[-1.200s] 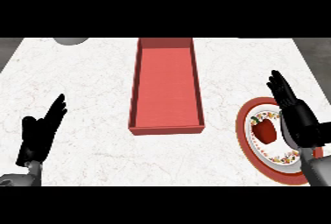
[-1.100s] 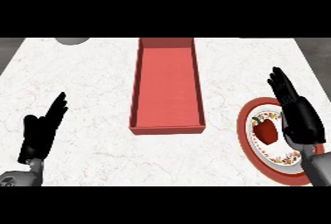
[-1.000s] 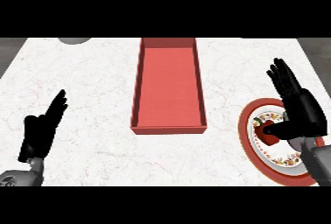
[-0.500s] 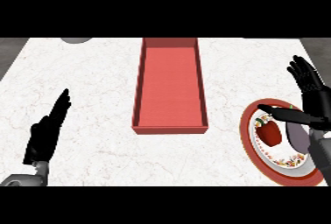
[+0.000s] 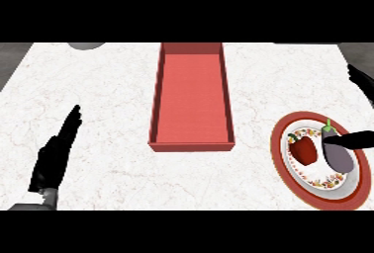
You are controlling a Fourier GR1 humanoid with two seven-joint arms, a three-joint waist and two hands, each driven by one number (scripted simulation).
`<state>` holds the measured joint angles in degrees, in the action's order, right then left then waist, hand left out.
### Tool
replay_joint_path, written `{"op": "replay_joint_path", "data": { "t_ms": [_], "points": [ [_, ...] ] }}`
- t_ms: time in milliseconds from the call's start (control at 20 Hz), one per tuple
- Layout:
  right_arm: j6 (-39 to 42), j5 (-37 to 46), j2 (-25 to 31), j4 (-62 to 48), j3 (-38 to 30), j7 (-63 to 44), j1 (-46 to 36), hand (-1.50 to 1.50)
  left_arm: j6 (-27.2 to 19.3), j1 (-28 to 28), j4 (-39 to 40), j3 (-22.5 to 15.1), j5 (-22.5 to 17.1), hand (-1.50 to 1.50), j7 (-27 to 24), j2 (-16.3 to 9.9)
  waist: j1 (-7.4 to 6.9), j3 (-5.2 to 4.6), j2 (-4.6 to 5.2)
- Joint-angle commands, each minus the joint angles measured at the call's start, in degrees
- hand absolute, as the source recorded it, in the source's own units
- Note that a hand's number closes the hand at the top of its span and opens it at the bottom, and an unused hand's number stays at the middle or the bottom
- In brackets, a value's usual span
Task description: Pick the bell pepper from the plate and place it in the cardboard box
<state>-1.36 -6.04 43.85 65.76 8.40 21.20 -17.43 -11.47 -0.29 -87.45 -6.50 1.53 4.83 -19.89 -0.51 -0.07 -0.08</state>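
A red bell pepper [image 5: 305,149] lies on a red-rimmed plate [image 5: 284,163] at the right of the head view, next to a purple eggplant [image 5: 337,154]. My right hand [image 5: 356,139] shows only partly at the right edge, its thumb reaching over the eggplant, fingers straight and apart from the pepper. The long reddish cardboard box [image 5: 191,96] stands in the middle, with nothing inside. At the lower left my left hand [image 5: 53,157] rests open, fingers pointing up.
White marble counter [image 5: 95,99] all around. A grey round object [image 5: 87,45] peeks in at the top left edge. The plate sits close to the counter's right front corner.
My right hand has slid rightward off the plate toward the view's edge, uncovering more of the eggplant. The left hand has barely shifted.
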Motion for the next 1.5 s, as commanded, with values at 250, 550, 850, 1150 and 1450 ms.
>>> {"op": "replay_joint_path", "data": {
  "t_ms": [250,550,850,1150,1450],
  "points": [
    [16.4,12.1,14.2,5.6,11.9,-15.1,-4.0,-1.5,0.8,-1.3,-0.8,1.1,-0.4,0.0,1.3,-0.6,-0.34,-0.09,0.05],
    [22.1,12.8,10.2,14.5,14.7,-26.2,-2.4,-1.5,0.3,3.7,-3.5,1.0,1.2,0.0,0.3,0.0,0.16,0.03,-0.11],
    [21.5,19.0,4.1,18.3,13.0,-34.7,0.1,-1.5,2.1,0.3,-3.1,2.5,1.6,0.0,2.3,1.1,0.42,0.06,-0.02],
    [22.3,26.5,1.5,13.4,10.0,-31.0,2.0,-1.5,1.8,1.4,-1.8,3.4,3.7,0.0,0.2,3.2,0.25,0.08,0.08],
    [25.8,30.0,-3.6,17.5,7.2,-35.5,4.2,-1.5,4.2,3.4,-1.3,4.2,4.8,0.0,-2.5,4.4,0.36,0.06,0.03]
  ]
}}
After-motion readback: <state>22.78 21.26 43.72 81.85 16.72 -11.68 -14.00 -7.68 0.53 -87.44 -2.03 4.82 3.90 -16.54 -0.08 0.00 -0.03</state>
